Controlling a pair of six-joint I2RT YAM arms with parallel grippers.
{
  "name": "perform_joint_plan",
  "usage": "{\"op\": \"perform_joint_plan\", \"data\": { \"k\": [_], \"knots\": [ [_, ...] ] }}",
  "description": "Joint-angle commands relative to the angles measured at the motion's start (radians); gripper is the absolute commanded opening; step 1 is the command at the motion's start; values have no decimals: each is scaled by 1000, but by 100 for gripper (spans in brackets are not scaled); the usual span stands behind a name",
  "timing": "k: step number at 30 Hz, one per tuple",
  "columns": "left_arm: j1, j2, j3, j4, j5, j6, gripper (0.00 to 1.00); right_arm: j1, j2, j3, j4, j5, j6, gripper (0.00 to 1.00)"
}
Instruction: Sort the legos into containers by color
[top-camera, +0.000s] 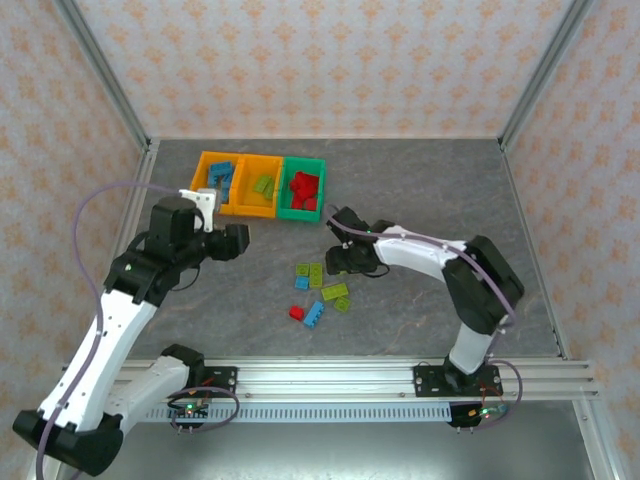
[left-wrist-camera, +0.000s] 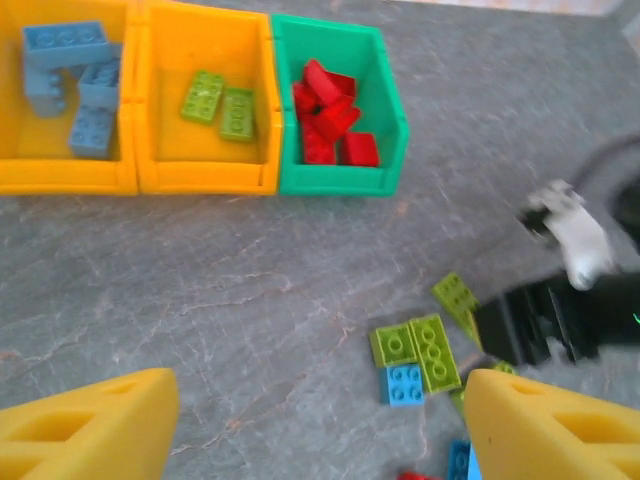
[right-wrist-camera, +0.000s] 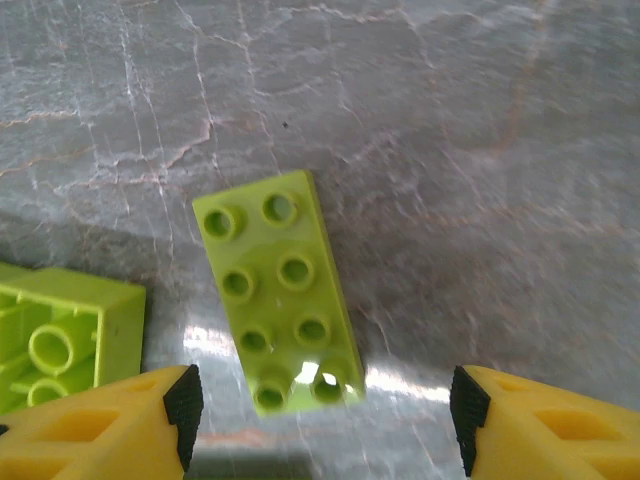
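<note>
Nothing to read here: no legible writing on the legos (left-wrist-camera: 435, 352), none on the bins (left-wrist-camera: 340, 182).

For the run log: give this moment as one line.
left gripper: open, empty | right gripper: open over lime brick | bins: sorted by color | loose bricks: several

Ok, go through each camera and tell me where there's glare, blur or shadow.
Top external: even light, sharp, only soft shadows under the arms on the table. Left wrist: slightly soft overall, the right arm at the right edge smeared, the bins still readable. Right wrist: bright glare patches on the table at the near end of the lime green brick, shadow to its left.
</note>
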Motion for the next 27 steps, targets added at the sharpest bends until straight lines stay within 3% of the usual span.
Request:
{"op": "perform_joint_plan", "data": {
  "k": [1, 5, 11, 15, 21, 27],
  "knots": [
    [-2, -25, -49, -17, 80, 70, 90, 7, 59, 74, -22, 11, -52, 67],
    [-1, 2, -49, -11, 120, 83, 96, 26, 111, 100, -52, 46, -63, 64],
    [-1, -15, -55, -28, 47, 81, 98, 69, 146, 108, -130, 242, -67, 41],
    [0, -33, -65, -34, 11, 75, 98, 55, 39, 78, -52, 78, 2, 34],
    [1, -65, -73, -34, -55, 68, 99, 61, -165, 93, 148, 61, 81, 34],
    [9, -67, -78, -39, -96, 58, 99, 60, -16, 272, 319, 50, 29, 35]
  ]
}}
